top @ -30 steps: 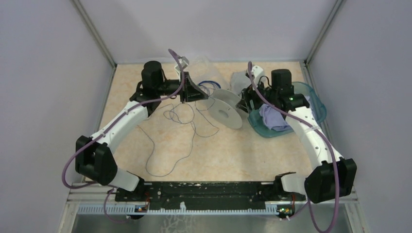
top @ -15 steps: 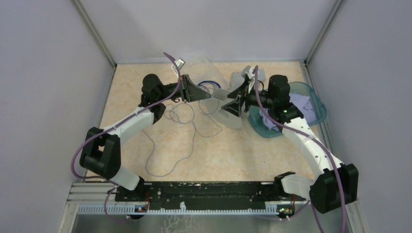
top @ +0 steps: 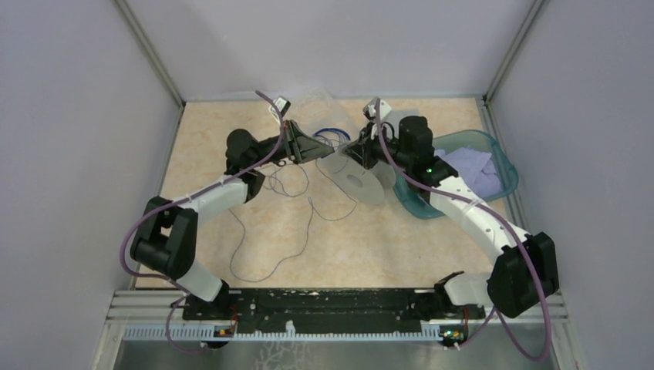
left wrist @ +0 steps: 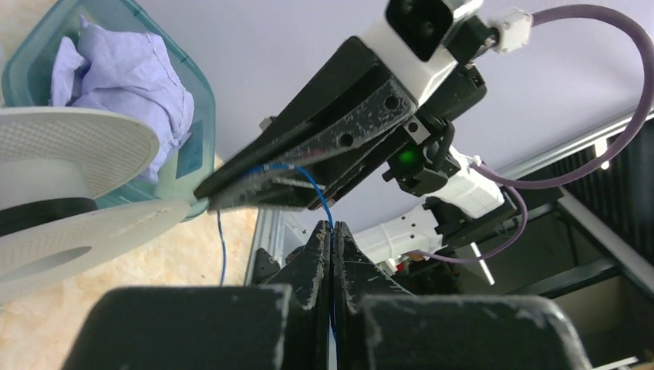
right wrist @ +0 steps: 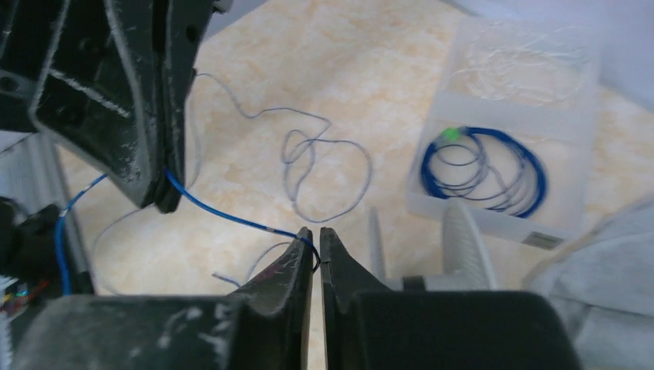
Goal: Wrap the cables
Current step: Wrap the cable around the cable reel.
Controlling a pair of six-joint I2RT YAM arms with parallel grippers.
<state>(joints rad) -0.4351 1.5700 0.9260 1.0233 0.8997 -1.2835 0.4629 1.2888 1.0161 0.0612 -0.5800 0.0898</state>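
Right wrist view: my right gripper point(right wrist: 315, 237) and left gripper point(right wrist: 160, 202) both pinch the blue wire point(right wrist: 231, 218) — pulling apart could snap it.

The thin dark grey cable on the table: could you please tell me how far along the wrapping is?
Barely begun. Done: nothing clearly wound on the pale grey plastic spool. In hand: the left arm's jaws and the right arm's jaws are both shut on a thin strand, blue-looking up close, stretched between them. Left: most of the thin dark grey cable lies in loose loops on the table.
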